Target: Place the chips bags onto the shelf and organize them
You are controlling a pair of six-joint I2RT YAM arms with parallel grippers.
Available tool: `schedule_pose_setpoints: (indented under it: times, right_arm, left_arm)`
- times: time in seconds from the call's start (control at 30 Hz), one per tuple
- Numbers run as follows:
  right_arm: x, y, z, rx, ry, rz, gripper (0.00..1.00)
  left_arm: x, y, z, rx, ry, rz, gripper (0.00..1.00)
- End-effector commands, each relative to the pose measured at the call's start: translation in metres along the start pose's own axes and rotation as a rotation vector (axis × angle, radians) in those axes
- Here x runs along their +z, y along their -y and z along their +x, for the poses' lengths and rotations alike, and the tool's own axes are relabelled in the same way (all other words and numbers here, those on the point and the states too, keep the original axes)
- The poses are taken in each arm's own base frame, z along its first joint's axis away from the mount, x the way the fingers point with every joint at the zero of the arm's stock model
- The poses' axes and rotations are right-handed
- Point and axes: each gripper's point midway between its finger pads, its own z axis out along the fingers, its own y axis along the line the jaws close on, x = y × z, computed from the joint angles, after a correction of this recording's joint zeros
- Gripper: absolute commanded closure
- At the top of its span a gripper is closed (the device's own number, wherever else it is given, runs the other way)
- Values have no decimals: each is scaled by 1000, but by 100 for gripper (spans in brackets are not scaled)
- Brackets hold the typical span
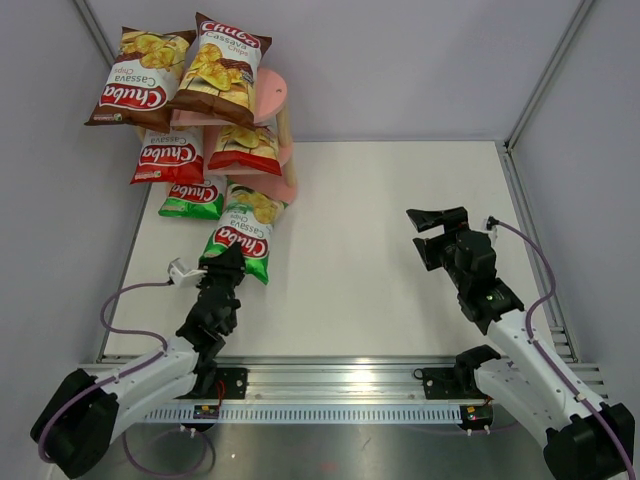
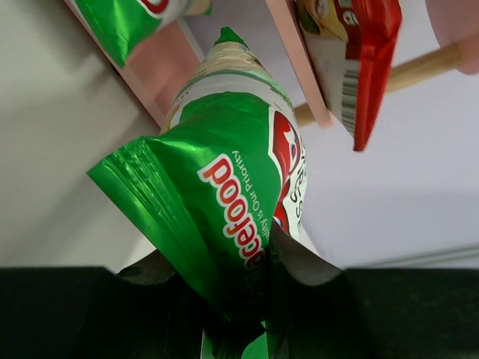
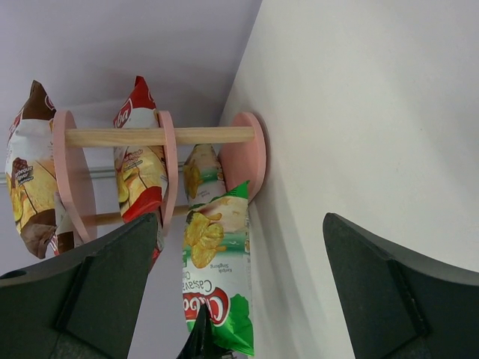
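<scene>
Nearest me, the left arm's black two-finger gripper is clamped on the crimped bottom seam of a glossy green-and-white cassava chips bag. The bag stretches away from it over the table, and its far end reaches the lowest board of the small pink three-tier shelf with pale wooden posts. I cannot tell whether that end rests on the board or only touches its edge. Off to the right, the right arm's black gripper hangs above the table with its fingers spread wide, holding nothing, well apart from everything. On the shelf, a second green bag fills the left of the bottom tier, two red-and-white bags sit on the middle one, and two brown bags on top overhang their board. The trouble I would expect is that the bag, pinched only by its seam, buckles or slips when pushed. It could also catch the board's rim and shove the light shelf, tipping those overhanging brown bags. The table is a plain matte white sheet with an aluminium rail along the near edge. Pale grey walls close it in behind and at the sides.
</scene>
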Motion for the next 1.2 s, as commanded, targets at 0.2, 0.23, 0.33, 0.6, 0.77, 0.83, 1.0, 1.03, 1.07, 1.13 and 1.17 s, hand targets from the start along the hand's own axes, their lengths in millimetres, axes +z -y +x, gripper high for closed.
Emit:
schedule_pose_setpoints:
  times: [0.2,0.23,0.33,0.6,0.77,0.83,1.0,1.03,1.07,1.13,1.17]
  right_arm:
    - [-13,-34,-26,-59,100,-66,1]
    - [-13,-34,-26,-61,101,-64,1]
    - [-17,-39,-28,-56,107,-83,0]
    - [-25,-52,-35,-81,130,-110,1]
    - [-26,-54,-36,-84,132,-115,1]
    - [-27,-55,-35,-84,129,-118,0]
    - [-26,-57,-36,-84,131,-123,0]
    - [-26,-56,-36,-84,131,-123,1]
    - [-26,-57,-36,-83,128,-126,1]
    - [-27,-58,-35,-86,126,-128,1]
    - [-27,-58,-36,-87,128,-129,1]
  left_arm:
    - [17,-7,-13,-17,52,43,85]
    - [24,5,-18,-32,67,60,85]
    - [34,2,-14,-15,66,41,85]
    - [58,15,-11,-36,67,79,84]
    - [65,18,-15,-40,98,66,86]
    - [70,24,-16,-38,104,64,85]
    - [82,38,-14,-25,100,88,85]
    - [85,40,-15,-25,107,90,85]
    - [87,40,-15,-24,109,88,84]
    - [93,38,-16,-22,114,82,84]
    - [96,41,-16,-27,115,89,84]
